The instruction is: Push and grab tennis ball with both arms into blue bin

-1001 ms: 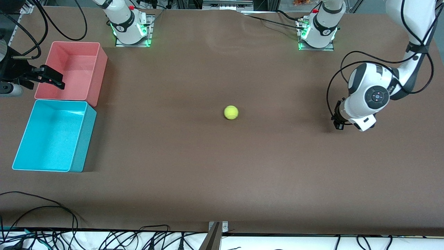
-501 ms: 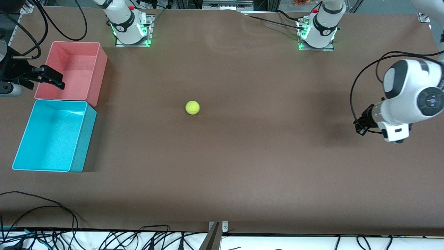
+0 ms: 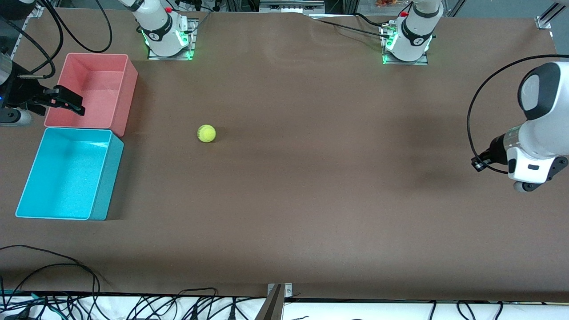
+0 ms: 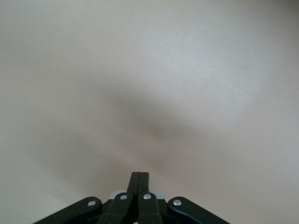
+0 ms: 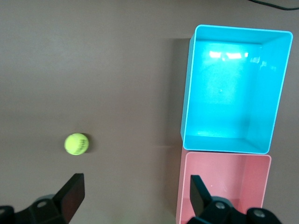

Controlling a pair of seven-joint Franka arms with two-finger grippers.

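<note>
Left gripper [image 4: 139, 179]: jaws pressed together, holding nothing, over bare desk [image 3: 311, 200] at the left arm's end. Right gripper [image 5: 135, 189]: jaws spread wide and empty, over the pink bin [image 3: 91, 91]. Tennis ball [image 3: 206, 133] is rolling left across the desk toward the bins, still well short of them, roughly level with the pink bin's nearer wall. Risk: the ball could roll under the grab, or get dropped into the pink bin.

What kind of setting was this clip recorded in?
Most likely a robotics lab bench: two arm bases bolted along one edge of a brown-covered table, loose cables along the table's front edge, and simple props, a tennis ball, a blue bin and a pink bin.
</note>
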